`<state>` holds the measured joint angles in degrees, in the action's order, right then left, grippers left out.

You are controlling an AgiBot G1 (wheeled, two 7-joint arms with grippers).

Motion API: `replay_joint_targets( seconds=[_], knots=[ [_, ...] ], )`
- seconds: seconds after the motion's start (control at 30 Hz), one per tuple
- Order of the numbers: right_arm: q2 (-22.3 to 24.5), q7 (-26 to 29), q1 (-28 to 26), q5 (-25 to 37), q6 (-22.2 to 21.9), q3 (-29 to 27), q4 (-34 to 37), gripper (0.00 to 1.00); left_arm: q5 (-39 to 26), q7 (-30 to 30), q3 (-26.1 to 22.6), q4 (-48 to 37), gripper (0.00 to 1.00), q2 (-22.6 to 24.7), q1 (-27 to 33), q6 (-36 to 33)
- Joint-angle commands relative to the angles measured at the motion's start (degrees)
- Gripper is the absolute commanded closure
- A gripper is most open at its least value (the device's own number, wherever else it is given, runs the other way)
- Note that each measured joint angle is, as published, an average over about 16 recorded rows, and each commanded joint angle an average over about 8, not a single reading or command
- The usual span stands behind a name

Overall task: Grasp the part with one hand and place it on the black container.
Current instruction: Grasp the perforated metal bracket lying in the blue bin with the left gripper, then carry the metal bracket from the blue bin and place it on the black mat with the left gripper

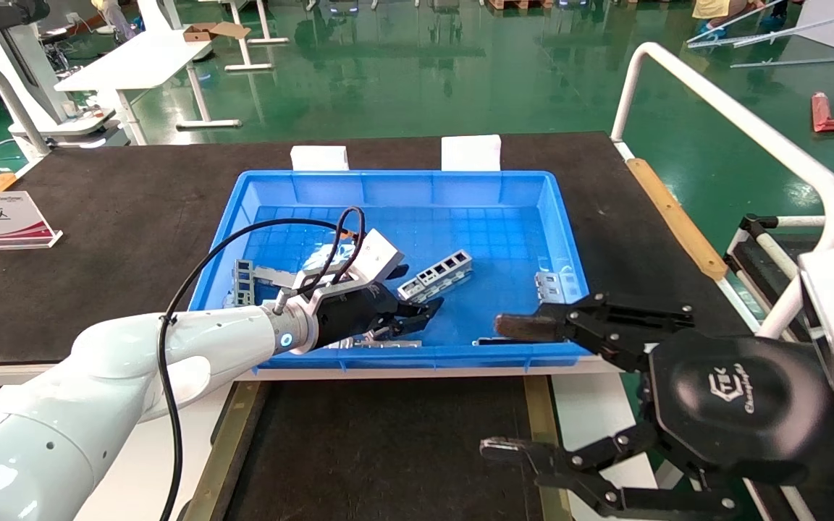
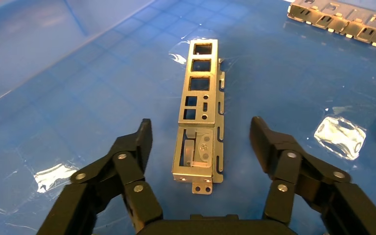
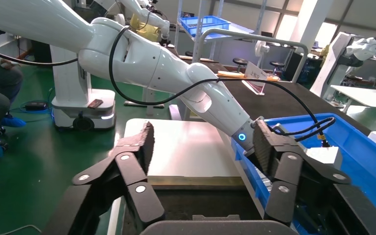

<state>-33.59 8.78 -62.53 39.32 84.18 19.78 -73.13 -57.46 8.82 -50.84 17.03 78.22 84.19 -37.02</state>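
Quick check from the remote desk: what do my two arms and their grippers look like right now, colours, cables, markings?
Left arm: glossy white shell, a black cable looped along it, a glowing blue ring at the wrist. Left gripper: black linkage fingers with silver rivets, a white camera box mounted above. Right gripper: the same black riveted linkage, worn pads, an embossed logo on its round black body.

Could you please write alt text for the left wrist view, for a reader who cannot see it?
The open left gripper hovers over a silver part lying flat on the blue bin floor, one black finger on each side of it and neither touching. A second metal bracket lies farther off.
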Motion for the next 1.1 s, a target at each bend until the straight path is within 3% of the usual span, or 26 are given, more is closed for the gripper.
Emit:
replay_joint_targets(
  seconds=[0.03, 0.83, 1.1],
  knots=[
    [0.0, 0.0, 0.0, 0.0, 0.0, 0.0, 0.0, 1.0, 0.8, -0.1, -0.5, 0.1, 1.0, 0.0, -0.1, 0.2],
    [0.0, 0.0, 0.0, 0.0, 0.0, 0.0, 0.0, 1.0, 9.0, 2.0, -4.3, -0.3, 1.0, -0.3, 2.7, -0.4],
    [0.0, 0.0, 0.0, 0.0, 0.0, 0.0, 0.0, 1.0, 11.9, 4.1, -3.8, -0.3, 1.0, -1.5, 6.0, -6.7]
  ],
)
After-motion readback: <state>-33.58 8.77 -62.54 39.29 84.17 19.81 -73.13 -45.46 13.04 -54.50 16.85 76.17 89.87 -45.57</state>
